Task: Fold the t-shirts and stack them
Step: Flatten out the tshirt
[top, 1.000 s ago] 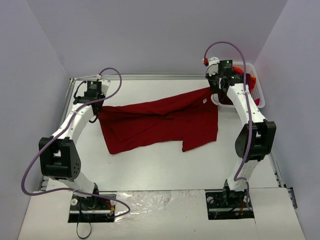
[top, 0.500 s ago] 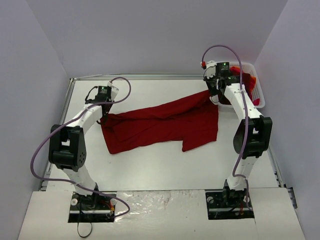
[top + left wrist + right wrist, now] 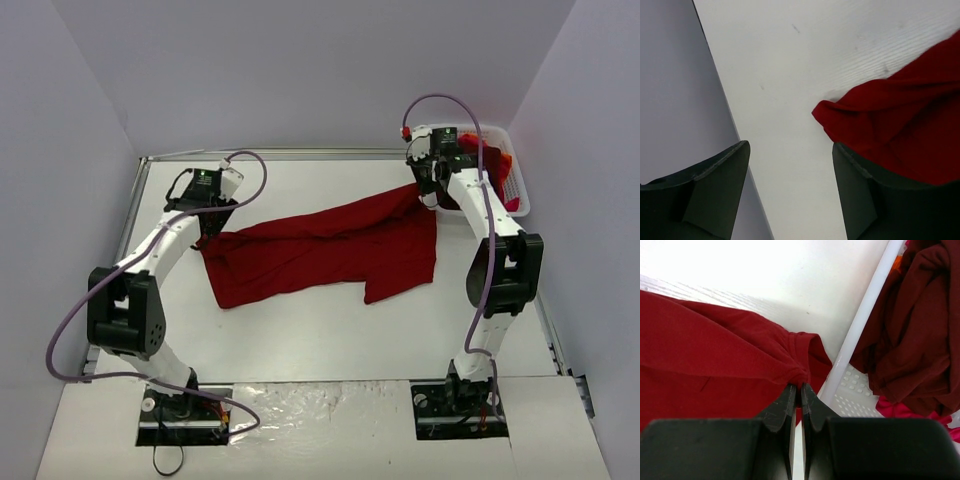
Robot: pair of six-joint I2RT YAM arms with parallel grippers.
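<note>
A dark red t-shirt [image 3: 325, 248] lies spread and creased across the middle of the white table. Its right upper corner [image 3: 797, 372] is bunched between my right gripper [image 3: 800, 386], which is shut on it beside the basket rim. My left gripper [image 3: 790, 155] stands open over bare table at the shirt's left end, with nothing between its fingers; the released shirt corner [image 3: 835, 112] lies just ahead of the right finger [image 3: 855, 190]. In the top view the left gripper [image 3: 208, 215] is at the far left and the right gripper [image 3: 432, 190] at the far right.
A white mesh basket [image 3: 518, 188] at the far right holds more dark red t-shirts [image 3: 910, 325] and a brighter red-orange one [image 3: 890, 407]. Its white rim [image 3: 862, 325] runs right next to my right fingers. The table's left edge [image 3: 720, 95] runs close beside my left gripper.
My left gripper has opened and let go of the shirt's left corner, which now rests on the table. The left arm shifted a little to the right. The right gripper keeps its hold.
</note>
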